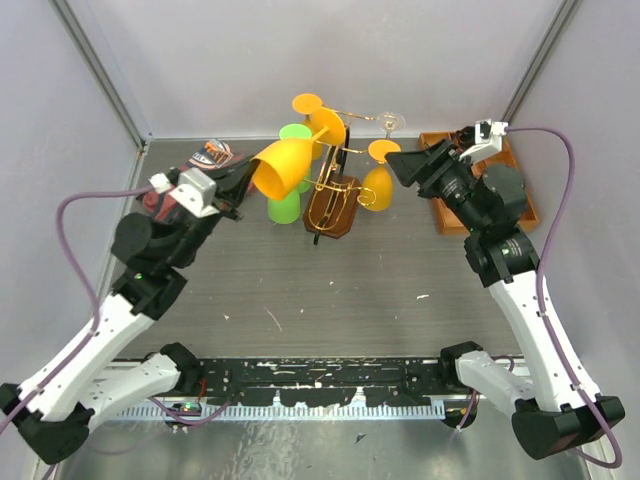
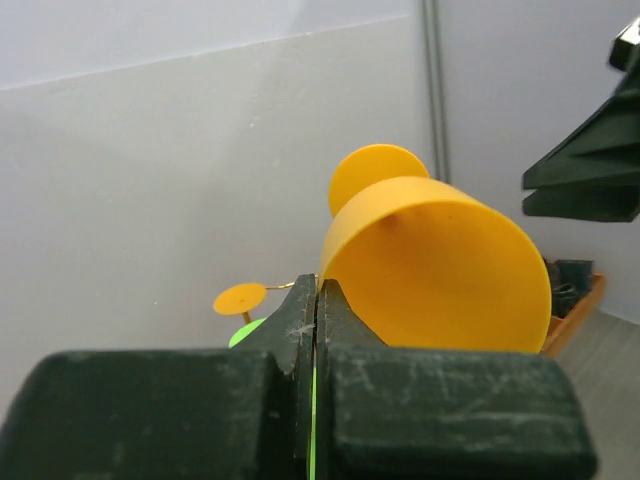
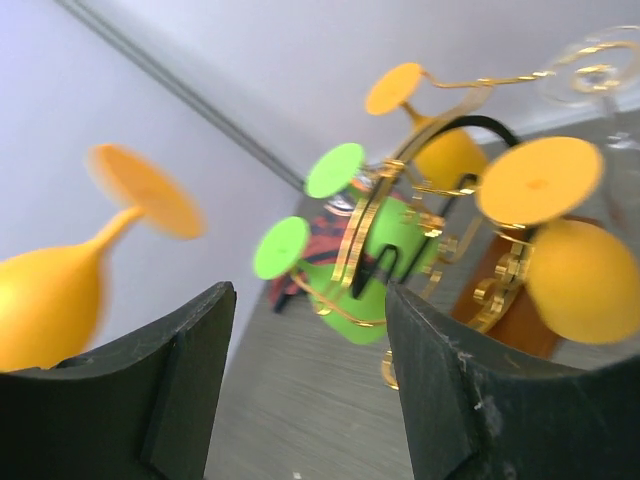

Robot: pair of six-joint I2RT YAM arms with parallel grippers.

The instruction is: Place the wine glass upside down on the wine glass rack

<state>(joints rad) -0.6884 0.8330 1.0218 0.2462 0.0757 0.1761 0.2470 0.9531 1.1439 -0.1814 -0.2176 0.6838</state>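
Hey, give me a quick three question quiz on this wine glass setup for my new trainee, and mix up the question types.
1. True or false: the right gripper is holding something.
2. What colour is the wine glass clamped in the left gripper? A green, B orange, C clear.
3. How many green glasses are at the rack?
Key: 1 false, it is open and empty. 2 B. 3 two.
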